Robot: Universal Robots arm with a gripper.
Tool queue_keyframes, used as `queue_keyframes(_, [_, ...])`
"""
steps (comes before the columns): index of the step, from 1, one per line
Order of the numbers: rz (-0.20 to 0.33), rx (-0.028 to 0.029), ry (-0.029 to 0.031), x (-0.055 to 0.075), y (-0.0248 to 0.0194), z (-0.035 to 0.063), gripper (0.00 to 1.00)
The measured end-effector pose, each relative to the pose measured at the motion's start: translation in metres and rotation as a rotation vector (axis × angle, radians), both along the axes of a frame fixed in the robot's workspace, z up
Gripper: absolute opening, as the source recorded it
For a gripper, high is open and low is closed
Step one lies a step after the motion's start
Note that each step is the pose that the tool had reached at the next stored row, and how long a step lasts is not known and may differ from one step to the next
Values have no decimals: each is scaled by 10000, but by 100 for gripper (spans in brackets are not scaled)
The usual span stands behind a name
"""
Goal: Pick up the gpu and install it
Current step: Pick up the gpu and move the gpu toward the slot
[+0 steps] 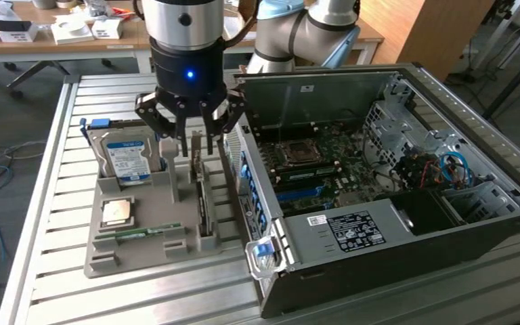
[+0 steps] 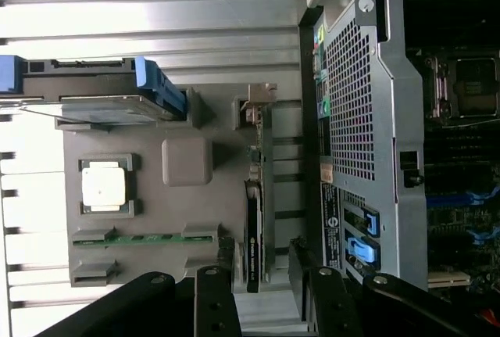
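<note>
1. Dark fingers (image 2: pixel 216 306) of the end effector (image 1: pixel 192 143) sit closest to the wrist camera, one on either side of the gpu (image 2: pixel 256 212). They are partly open and have hold of nothing.
2. In the exterior view the end effector hangs straight above the grey parts tray (image 1: pixel 143 256), its tips still a little above the gpu's upper edge.
3. The gpu stands on its long edge in a narrow slot on the side of the tray nearest the computer case (image 1: pixel 405 203), with its metal bracket at one end. Standing it this way probably leaves both flat faces free for fingers closing from above.
4. Other parts have recesses of their own: the hard drive (image 1: pixel 126 159) is upright at the exterior view's left, the processor (image 1: pixel 118 212) lies flat, and the memory stick (image 1: pixel 140 234) sits in a low groove. Such nests likely keep each part in a known place.
5. The case lies on its side on the slatted worktop (image 1: pixel 52 203), just beside the tray. Its lid is off and the motherboard faces up, presumably so parts can go in from overhead.
6. My judgement is that the pick is not yet made, since the gpu is seated in its slot.
</note>
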State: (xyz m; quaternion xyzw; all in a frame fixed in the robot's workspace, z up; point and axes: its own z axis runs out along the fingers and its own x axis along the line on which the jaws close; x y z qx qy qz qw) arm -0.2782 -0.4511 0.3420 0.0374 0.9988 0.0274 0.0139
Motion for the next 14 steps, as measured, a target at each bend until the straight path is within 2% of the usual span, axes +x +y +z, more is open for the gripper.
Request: queue_keyframes(14, [0,9,-15,0,-3,-256,42])
